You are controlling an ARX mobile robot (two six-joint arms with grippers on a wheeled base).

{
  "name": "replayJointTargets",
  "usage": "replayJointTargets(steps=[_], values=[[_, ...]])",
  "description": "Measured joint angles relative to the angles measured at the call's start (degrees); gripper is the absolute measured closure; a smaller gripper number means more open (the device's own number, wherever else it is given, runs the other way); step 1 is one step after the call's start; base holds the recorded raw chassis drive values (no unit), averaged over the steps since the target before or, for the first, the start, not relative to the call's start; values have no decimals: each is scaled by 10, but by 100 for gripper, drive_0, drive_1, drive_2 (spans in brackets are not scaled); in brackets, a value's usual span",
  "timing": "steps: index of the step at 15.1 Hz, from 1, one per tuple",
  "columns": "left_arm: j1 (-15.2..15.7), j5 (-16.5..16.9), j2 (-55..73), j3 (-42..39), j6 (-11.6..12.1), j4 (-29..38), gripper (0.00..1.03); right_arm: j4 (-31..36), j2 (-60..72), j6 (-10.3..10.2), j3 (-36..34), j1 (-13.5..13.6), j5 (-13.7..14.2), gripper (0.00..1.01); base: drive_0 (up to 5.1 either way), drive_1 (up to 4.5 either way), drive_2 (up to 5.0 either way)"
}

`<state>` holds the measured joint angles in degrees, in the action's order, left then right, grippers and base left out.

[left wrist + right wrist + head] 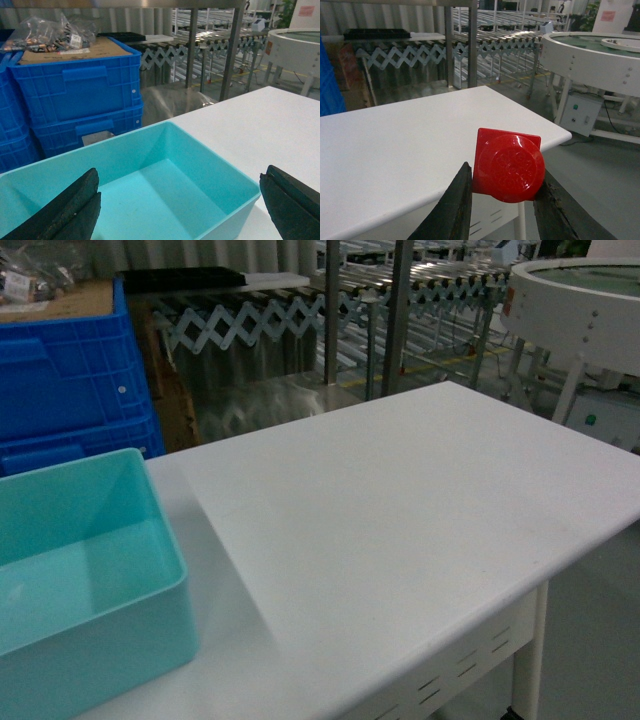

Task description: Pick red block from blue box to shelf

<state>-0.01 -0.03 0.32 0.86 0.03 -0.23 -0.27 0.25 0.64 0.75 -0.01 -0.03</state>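
In the right wrist view, the right gripper (502,192) has its two dark fingers (455,205) closed against opposite sides of the red block (507,165), which sits pinched between them with its stud end turned toward the camera. The block is glossy red plastic: a square body with slightly rounded corners, and a broad round stud that covers most of the visible face and carries faint raised lettering too small to read. Highlights run along the stud's upper rim. The block is held in the air beyond the near edge of the white table (395,135), with the grey floor below it. In the left wrist view, the left gripper (180,200) has its jaws spread wide, one dark rubbery pad at the lower left corner and the other at the lower right, with nothing between them; it hangs over the blue box (210,172), whose smooth turquoise floor and sloping walls show no contents. The box stands on the table's left end. Behind it are stacked dark blue crates (75,95), the top one holding cardboard and a clear bag of small parts. Farther back stand steel uprights of the shelf (232,47) and an extending roller conveyor (420,50).
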Motion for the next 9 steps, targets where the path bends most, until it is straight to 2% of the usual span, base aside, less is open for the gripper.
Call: replayJointTargets(steps=[9], values=[[0,0,0,0,0,0,5,0,0,0,0,0,0,73,-152,-152,-152]])
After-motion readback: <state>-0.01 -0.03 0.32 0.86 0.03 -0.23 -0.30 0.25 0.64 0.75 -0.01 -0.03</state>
